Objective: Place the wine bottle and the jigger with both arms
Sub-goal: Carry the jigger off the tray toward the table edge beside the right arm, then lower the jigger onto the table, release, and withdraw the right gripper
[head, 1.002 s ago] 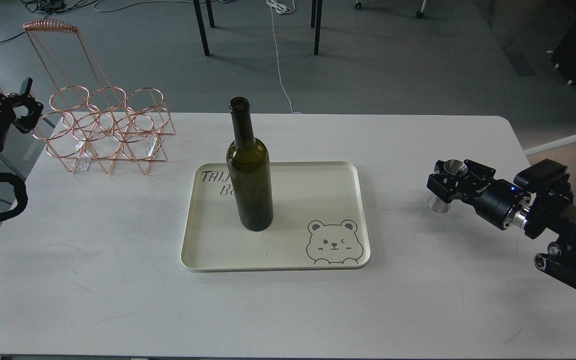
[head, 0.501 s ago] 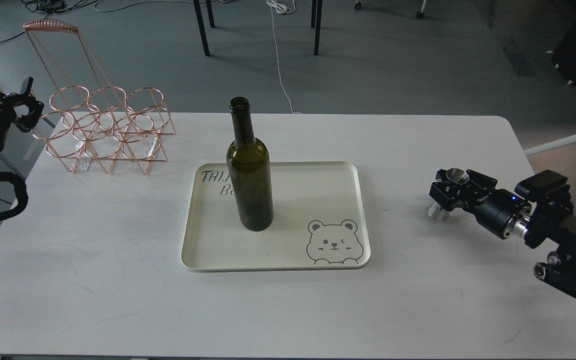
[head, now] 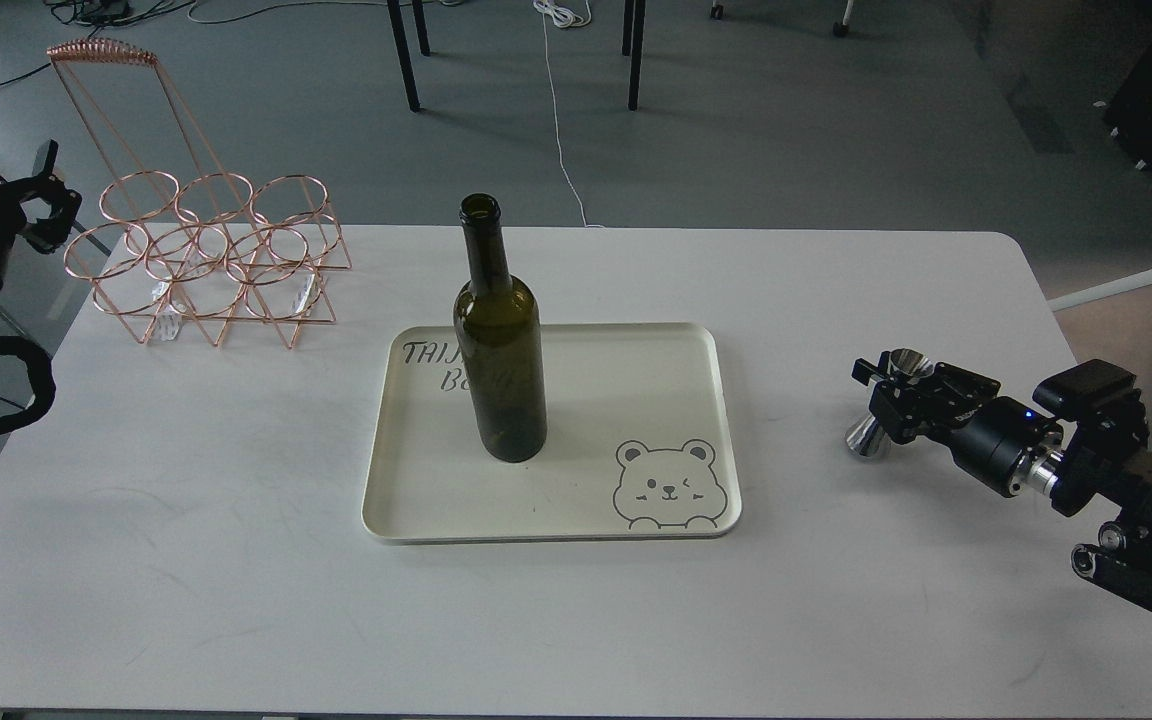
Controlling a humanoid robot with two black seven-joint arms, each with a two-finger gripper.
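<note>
Right gripper low over the desk, fingers pinching the jigger around its waist. Jigger is tilted: top cup rim shows above the fingers, bottom cone pokes out below and to the left of them, at or just off the desk surface, can't tell which.

Wine bottle stands upright on the cream tray, well to the left of the right fingers, in the tray's back-left part, partly covering the printed lettering. Bear print sits at the tray corner nearest the right fingers, bare.

Left gripper is at the far-left edge, off the desk edge, holding nothing; seen dark and small, can't tell if its fingers are spread or pressed together. Copper wire rack sits just right of those fingers on the desk's back-left corner. Bottle is well right of the left fingers.
</note>
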